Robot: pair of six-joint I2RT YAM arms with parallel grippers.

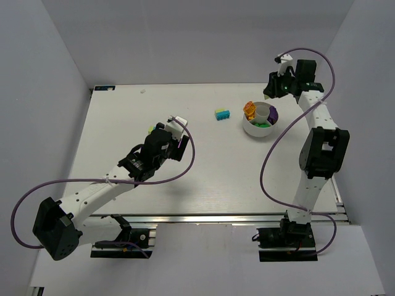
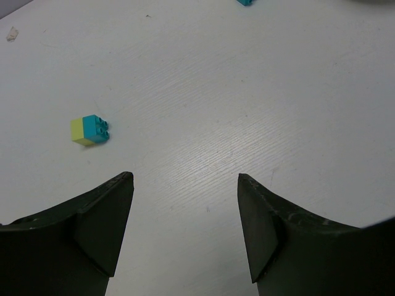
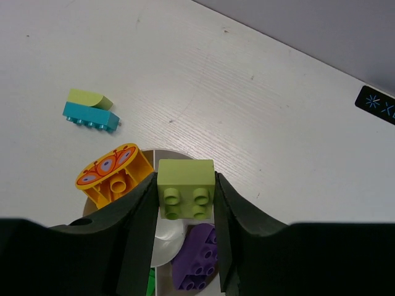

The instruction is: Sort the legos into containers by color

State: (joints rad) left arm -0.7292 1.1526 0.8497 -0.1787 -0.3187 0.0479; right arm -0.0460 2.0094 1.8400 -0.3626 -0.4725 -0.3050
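Step in hand: placing. Right pincer [image 3: 185,198] is clamped on a lime brick [image 3: 185,185], held above the bowl [image 1: 250,129] between the orange brick [image 3: 114,176] and the purple brick [image 3: 197,256]. Next move, by estimate: pick the lime compartment, lower, release. Left pincer [image 2: 185,213] has its jaws apart and empty over the desk [image 2: 259,92], with a cyan-lime stack [image 2: 90,130] ahead-left, well apart.

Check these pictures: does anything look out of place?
A cyan and yellow-green brick stack lies on the table beside the white bowl, not in it, its two colours joined.
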